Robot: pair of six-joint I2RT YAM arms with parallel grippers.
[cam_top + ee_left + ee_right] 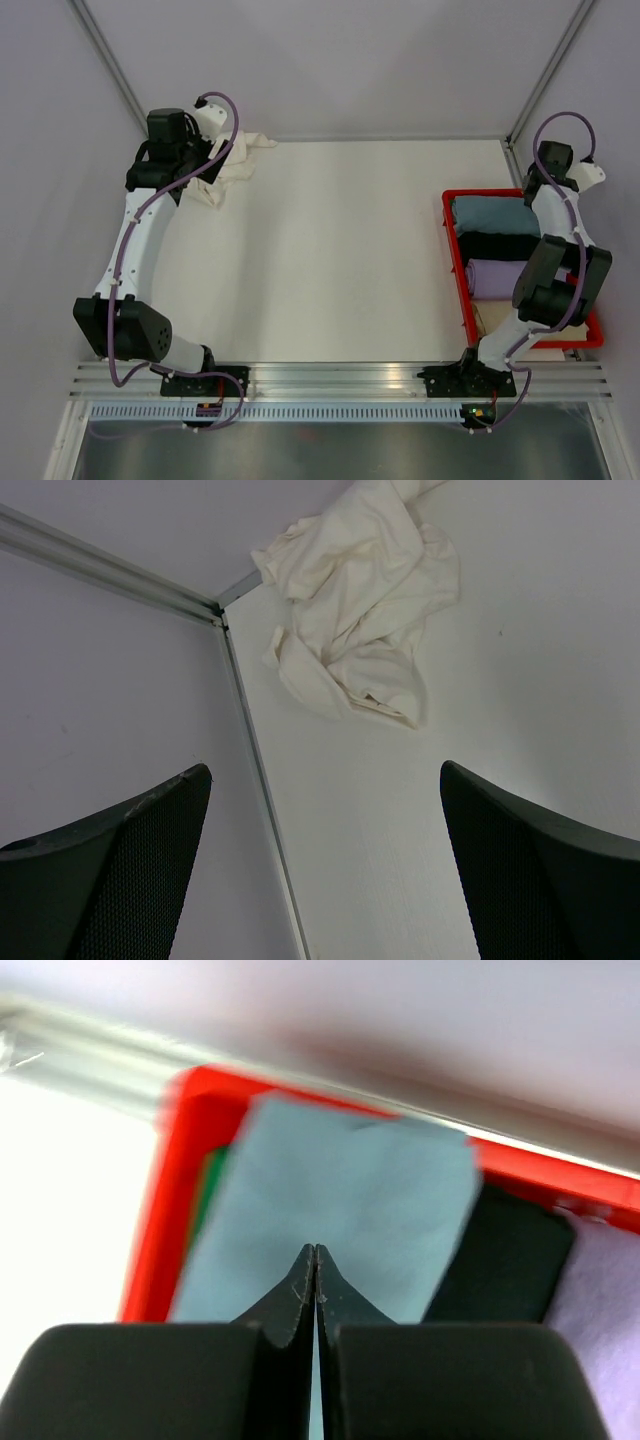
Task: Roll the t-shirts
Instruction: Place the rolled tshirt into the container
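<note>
Overhead, the cream t-shirt point(238, 160) lies crumpled at the bench's point(340, 250) ten o'clock corner, with the left end effector point(188, 180) just beside or over its edge; the wrist covers the overlap, so contact cannot be judged here; the blue-grey t-shirt point(495, 213) sits folded at the twelve o'clock end of the red crate point(452, 250) at three o'clock, ahead of a black bundle point(500, 246) and a lilac one point(497, 278); the right end effector point(538, 185) hangs over that end and the right arm hides the crate's six o'clock part. From the left wrist, the fingers point(120, 870) stand released and wide, with nothing between them; the cream t-shirt lies at twelve o'clock, apart from them, against the corner rails; it looks light, limp and bunched, so it would likely need spreading flat first, and a hem or shoulder edge seems the best hold, though no hem or sleeve can be picked out among the folds. From the right wrist, the picture is blurred; the end effector is clenched tip to tip over the blue-grey t-shirt, with no cloth visible between the tips, so whether a fold is pinched cannot be told; soft cotton should drape and cling rather than slip, and a pinch on the top layer may lift that layer only; a green strip shows at nine o'clock beside it, too blurred to name.
</note>
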